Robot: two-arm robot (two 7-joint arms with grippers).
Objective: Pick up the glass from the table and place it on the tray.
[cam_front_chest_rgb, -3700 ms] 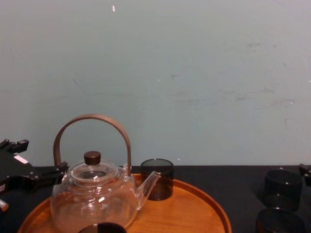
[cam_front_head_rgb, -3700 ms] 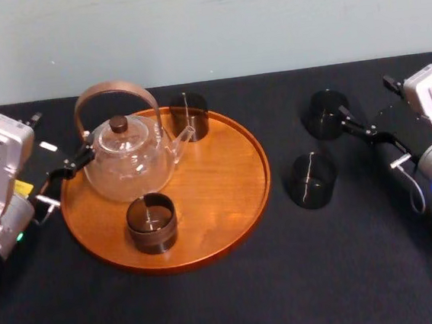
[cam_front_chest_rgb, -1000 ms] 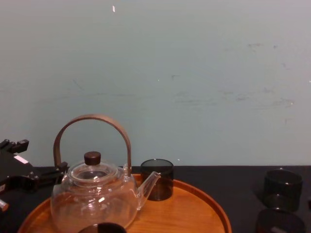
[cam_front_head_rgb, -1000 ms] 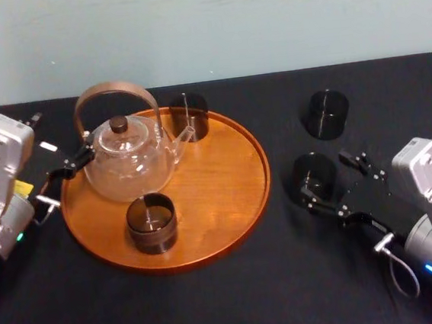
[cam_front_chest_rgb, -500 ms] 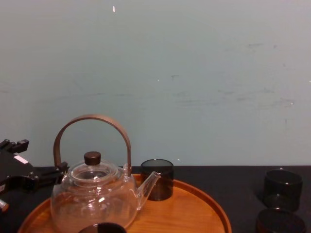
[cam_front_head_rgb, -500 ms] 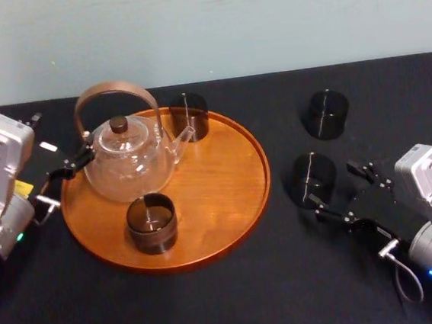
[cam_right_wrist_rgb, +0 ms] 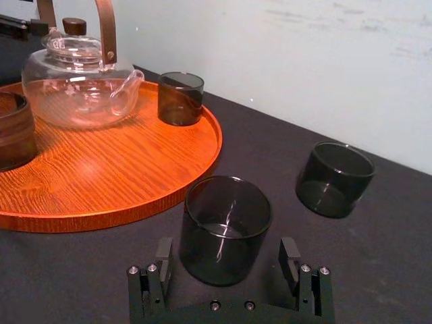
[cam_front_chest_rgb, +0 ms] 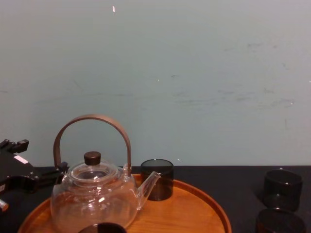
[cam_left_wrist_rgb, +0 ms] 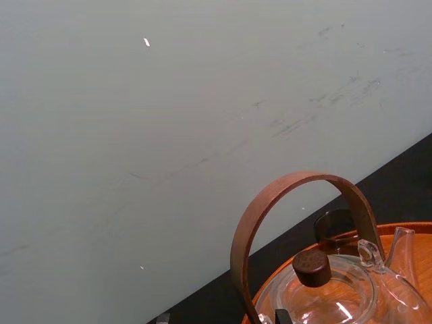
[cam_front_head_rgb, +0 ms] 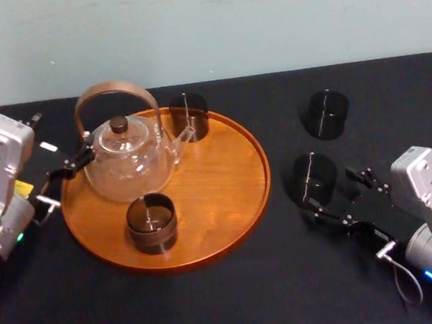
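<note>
Right gripper (cam_right_wrist_rgb: 226, 260) sat low on the table (cam_front_head_rgb: 252, 296) with jaws spread wide, holding nothing. Target glass (cam_right_wrist_rgb: 226, 226) stood upright on the table straight ahead of the palm, its near side between the two fingers (cam_right_wrist_rgb: 164, 255) with a gap on each side and no contact visible. In the head view the same glass (cam_front_head_rgb: 313, 178) was just in front of the right gripper (cam_front_head_rgb: 334, 194). A second glass (cam_right_wrist_rgb: 334, 179) stood further ahead and off to one side, well apart from the fingers. The tray (cam_right_wrist_rgb: 135, 169) lay beyond the target glass on the gripper's other side, near it but not touching.

The tray already carried the teapot (cam_front_head_rgb: 128, 159) and two glasses, with bare wood on the side nearest the gripper. Left gripper (cam_front_head_rgb: 64, 176) was parked open by the teapot handle, idle.

Step in hand: approach and grasp, not yet closed.

- The fingertips looked short of the glass's widest point, so ease forward until the pads flank its middle.
- Keep it centred so one finger doesn't shove it sideways.
- Close gently, since smooth glass probably slips or tips.
- Lift enough to clear the raised rim.
- Set down on the open wood, away from the teapot spout.
</note>
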